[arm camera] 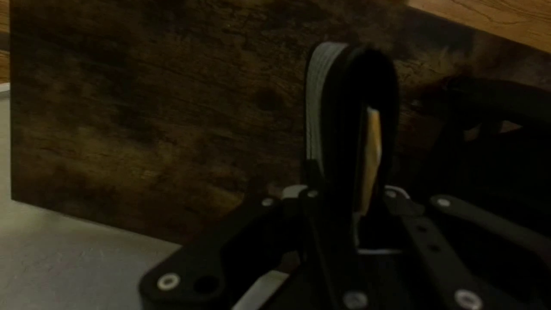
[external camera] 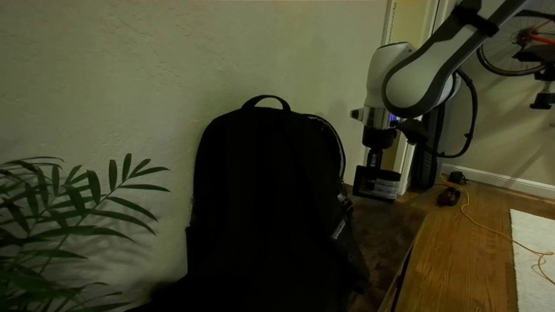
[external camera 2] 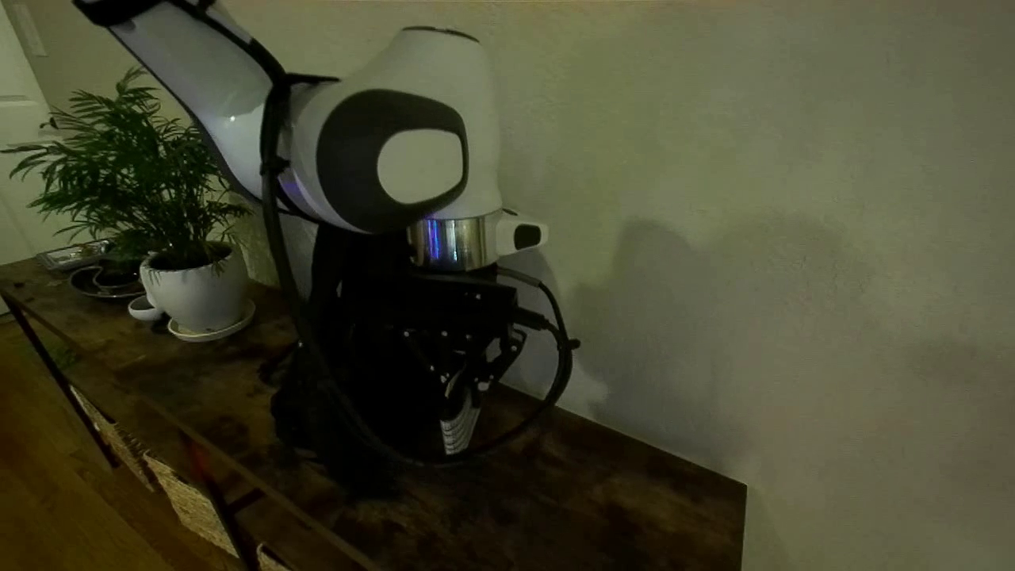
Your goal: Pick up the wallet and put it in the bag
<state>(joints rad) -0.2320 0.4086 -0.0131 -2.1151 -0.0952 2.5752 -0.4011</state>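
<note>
- Above the bench (arm camera: 163, 112), near the bag (external camera: 269, 195) but apart from it as far as I can tell, hangs the wallet (external camera: 383, 190), standing on edge and looking clear of the surface.
- Tool (arm camera: 349, 185) is clamped on it, one side against each outer face, so the grabbing part is sorted imo.
- Weight: my guess is light, nothing that should sag or drag.
- Stiffness: semi-soft, I'd say. The wrist view shows it folded over, with a rounded bend at the end away from the tool and the flaps bowing apart. Bump that end on something and it'll probably flex or pivot a bit.
- There's a tan slip (arm camera: 371, 159) poking up between the flaps, card or paper, can't tell which. Squeezing both flaps together should keep it pinned; let them spread and it might slide out.
- Slippery? The pale patch (external camera 2: 460, 432) looks ribbed, so maybe decent bite there. The rest is too dark to judge.
- Fragile: nah, a harder squeeze would likely just flatten it.
- Best hold: across both faces, like this, closer to the middle if you ever regrip. Pinch only one flap and I'd expect it to flop open.
- For the drop I'd go narrow edge first. A zip line runs down the bag's edge on the wallet's side, but no idea how far it's open.
</note>
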